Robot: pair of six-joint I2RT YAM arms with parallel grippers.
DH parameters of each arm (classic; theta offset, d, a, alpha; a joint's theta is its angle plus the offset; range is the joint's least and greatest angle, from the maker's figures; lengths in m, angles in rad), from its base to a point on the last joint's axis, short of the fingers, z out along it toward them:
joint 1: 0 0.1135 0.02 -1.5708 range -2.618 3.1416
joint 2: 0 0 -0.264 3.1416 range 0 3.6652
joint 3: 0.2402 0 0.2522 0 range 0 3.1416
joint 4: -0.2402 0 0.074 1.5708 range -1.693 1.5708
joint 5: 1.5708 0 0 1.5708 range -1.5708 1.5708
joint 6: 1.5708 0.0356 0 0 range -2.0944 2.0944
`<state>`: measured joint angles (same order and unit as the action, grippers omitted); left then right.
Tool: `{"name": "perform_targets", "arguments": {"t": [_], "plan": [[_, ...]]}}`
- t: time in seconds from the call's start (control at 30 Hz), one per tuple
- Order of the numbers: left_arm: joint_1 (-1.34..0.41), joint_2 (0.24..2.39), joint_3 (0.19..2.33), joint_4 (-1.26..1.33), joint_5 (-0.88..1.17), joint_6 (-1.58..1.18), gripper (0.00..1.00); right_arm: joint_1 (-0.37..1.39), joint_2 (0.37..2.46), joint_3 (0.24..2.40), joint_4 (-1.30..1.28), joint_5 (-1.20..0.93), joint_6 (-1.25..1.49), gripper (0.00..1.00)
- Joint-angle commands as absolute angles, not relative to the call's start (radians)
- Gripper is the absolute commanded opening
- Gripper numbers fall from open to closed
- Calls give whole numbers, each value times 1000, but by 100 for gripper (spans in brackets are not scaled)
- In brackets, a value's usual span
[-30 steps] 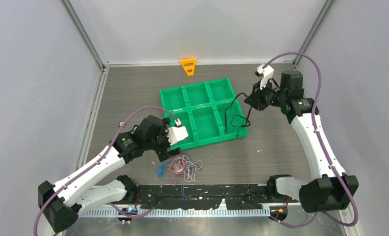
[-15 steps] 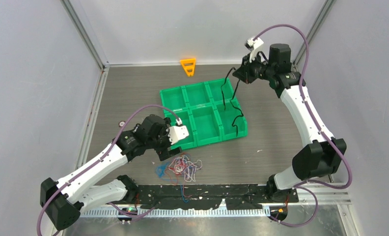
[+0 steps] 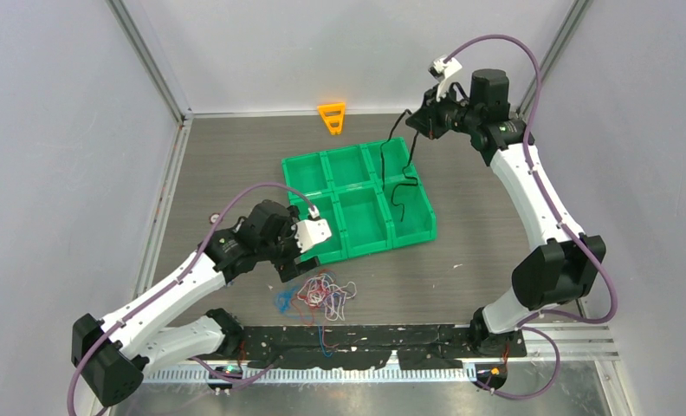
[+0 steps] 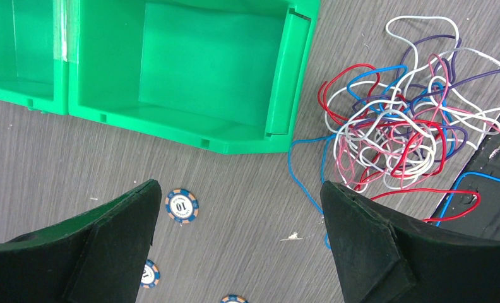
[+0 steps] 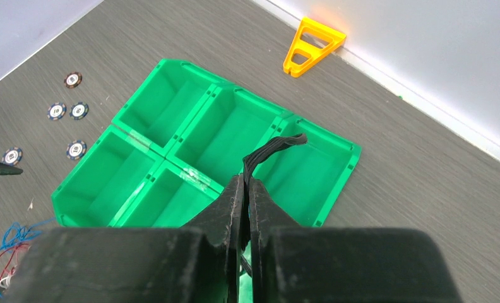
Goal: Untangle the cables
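Your right gripper (image 3: 423, 120) is clenched on one black cable (image 5: 273, 147), dangling over the green tray (image 3: 413, 236) at upper right. The tangle (image 3: 324, 295) (nearly everything) lies unsorted at lower centre, beside your wide-open left gripper (image 3: 289, 270).

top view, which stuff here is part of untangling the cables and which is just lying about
Job in hand:
- black cable, pinched in the right gripper above the green tray
- tangle of coloured cables, beside the open left gripper

Lying about:
- poker chips
- orange triangle at the back
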<state>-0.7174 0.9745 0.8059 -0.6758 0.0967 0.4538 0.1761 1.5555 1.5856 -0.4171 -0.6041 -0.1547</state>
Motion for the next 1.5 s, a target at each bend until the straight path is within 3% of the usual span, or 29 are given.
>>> {"name": "perform_targets", "arguments": {"t": [0.0, 0.23, 0.43, 0.87, 1.3, 1.37, 1.47], "plan": [[-709, 980, 818, -639, 114, 466, 99, 184, 1473, 1552, -422, -609, -191, 5], [-703, 947, 795, -656, 126, 461, 98, 184, 1281, 1222, -502, -578, -299, 5], [-701, 949, 788, -651, 140, 456, 97, 185, 1185, 1064, -567, -524, -314, 5], [-700, 980, 796, -653, 146, 449, 96, 298, 1459, 1115, -479, -356, -257, 5], [-698, 999, 802, -661, 151, 458, 96, 375, 1599, 1171, -397, -229, -312, 6], [-697, 999, 802, -661, 153, 457, 96, 378, 1598, 1154, -397, -255, -317, 10], [-696, 999, 805, -670, 153, 457, 96, 378, 1598, 1209, -482, -272, -334, 33]]}}
